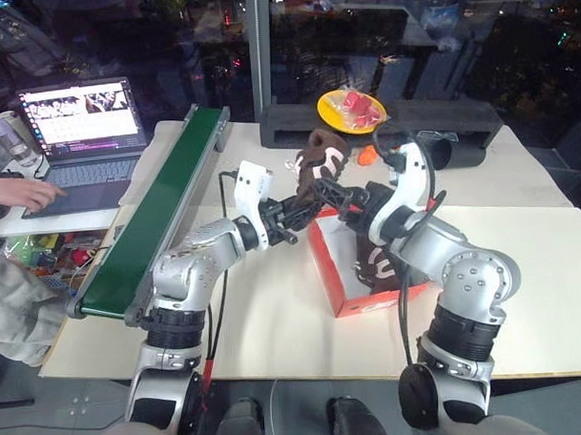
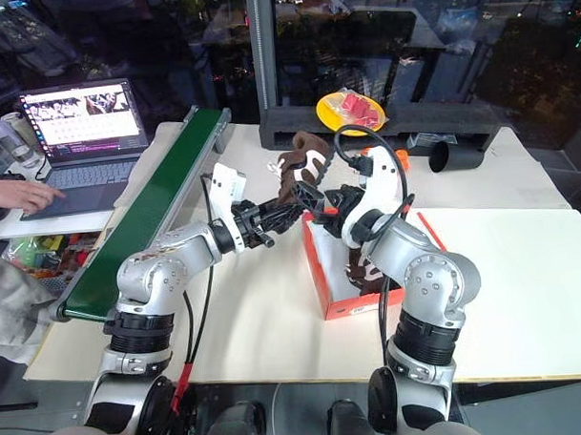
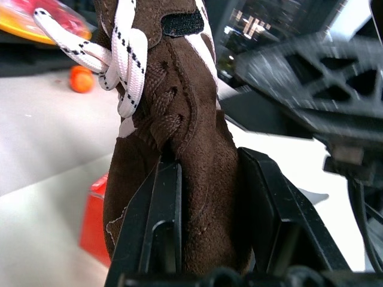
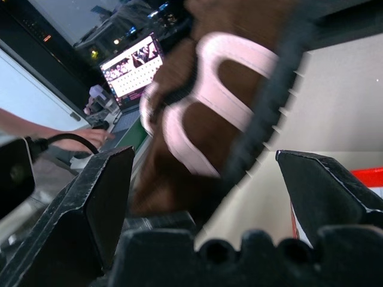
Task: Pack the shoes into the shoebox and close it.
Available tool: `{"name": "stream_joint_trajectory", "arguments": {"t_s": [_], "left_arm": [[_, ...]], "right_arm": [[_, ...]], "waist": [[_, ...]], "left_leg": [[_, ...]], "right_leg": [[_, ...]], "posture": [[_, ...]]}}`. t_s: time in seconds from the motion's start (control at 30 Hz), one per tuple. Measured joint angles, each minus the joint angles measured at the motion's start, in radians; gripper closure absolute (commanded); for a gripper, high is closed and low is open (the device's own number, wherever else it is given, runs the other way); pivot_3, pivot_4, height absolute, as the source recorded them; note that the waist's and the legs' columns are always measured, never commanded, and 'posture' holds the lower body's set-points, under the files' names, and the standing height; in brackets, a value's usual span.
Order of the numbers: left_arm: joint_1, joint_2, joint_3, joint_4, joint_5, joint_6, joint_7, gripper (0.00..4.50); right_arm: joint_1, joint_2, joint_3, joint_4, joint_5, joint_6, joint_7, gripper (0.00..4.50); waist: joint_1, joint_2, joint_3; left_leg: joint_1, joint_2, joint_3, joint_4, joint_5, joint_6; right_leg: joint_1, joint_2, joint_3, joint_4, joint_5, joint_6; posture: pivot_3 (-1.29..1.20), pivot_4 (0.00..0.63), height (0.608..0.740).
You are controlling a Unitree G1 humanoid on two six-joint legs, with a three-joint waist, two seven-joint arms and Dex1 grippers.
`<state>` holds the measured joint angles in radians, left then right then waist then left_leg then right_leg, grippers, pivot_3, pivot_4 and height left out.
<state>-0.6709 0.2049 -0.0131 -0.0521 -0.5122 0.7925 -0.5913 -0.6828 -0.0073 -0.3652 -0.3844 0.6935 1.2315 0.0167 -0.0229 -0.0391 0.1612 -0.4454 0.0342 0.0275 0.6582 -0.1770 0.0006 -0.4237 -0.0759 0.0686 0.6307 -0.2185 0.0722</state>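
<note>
We hold one brown shoe (image 1: pixel 317 164) pinched in our left gripper (image 1: pixel 305 209), rising from its fingertips over the shoebox (image 1: pixel 343 294) below — soft and light, likely floppy — while our right gripper (image 2: pixel 320 199), just beside, stands wide open and empty.

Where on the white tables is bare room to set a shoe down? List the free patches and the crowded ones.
Free: the white table right of the shoebox; the strip between the shoebox and the green conveyor. Crowded: over the shoebox, where both end effectors meet at the held shoe; behind, the yellow plate.
</note>
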Motion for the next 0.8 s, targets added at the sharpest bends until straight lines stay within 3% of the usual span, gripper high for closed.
{"name": "stream_joint_trajectory", "arguments": {"t_s": [0.3, 0.33, 0.7, 0.73, 0.8], "left_arm": [[0.0, 0.004, -0.028, 0.0, 0.006, -0.024, -0.011, 3.43], [0.0, 0.005, -0.028, 0.002, 0.012, -0.031, -0.009, 3.43], [-0.001, 0.01, -0.033, 0.032, 0.05, -0.078, 0.002, 3.43], [0.0, 0.012, -0.037, 0.032, 0.056, -0.087, -0.001, 3.43], [0.0, 0.014, -0.044, 0.03, 0.061, -0.095, -0.005, 3.43]], "right_arm": [[-0.01, 0.011, -0.038, 0.025, 0.038, 0.0, -0.051, 0.0], [-0.01, 0.011, -0.04, 0.028, 0.038, 0.0, -0.055, 0.53], [-0.01, 0.01, -0.037, 0.028, 0.038, -0.008, -0.073, 4.21], [-0.01, 0.01, -0.037, 0.028, 0.039, -0.008, -0.074, 4.43], [-0.01, 0.011, -0.037, 0.028, 0.041, -0.008, -0.076, 4.43]], "waist": [[-0.002, 0.0, 0.0], [-0.002, 0.0, 0.0], [-0.008, 0.0, 0.0], [-0.008, 0.0, 0.0], [-0.01, 0.0, 0.0]], "left_leg": [[0.0, 0.0, 0.0, 0.0, 0.0, 0.0], [0.0, 0.0, 0.0, 0.0, 0.0, 0.0], [0.0, 0.0, 0.0, 0.0, 0.0, 0.0], [0.0, 0.0, 0.0, 0.0, 0.0, 0.0], [0.0, 0.0, 0.0, 0.0, 0.0, 0.0]], "right_leg": [[0.0, 0.0, 0.0, 0.0, 0.0, 0.0], [0.0, 0.0, 0.0, 0.0, 0.0, 0.0], [0.0, 0.0, 0.0, -0.001, 0.0, 0.0], [0.0, 0.0, 0.0, -0.001, 0.0, 0.0], [0.0, 0.0, 0.0, -0.001, 0.0, 0.0]], "posture": [[0.0, 0.15, 0.734], [0.0, 0.15, 0.734], [0.0, 0.15, 0.734], [0.0, 0.15, 0.734], [0.0, 0.15, 0.734]]}}
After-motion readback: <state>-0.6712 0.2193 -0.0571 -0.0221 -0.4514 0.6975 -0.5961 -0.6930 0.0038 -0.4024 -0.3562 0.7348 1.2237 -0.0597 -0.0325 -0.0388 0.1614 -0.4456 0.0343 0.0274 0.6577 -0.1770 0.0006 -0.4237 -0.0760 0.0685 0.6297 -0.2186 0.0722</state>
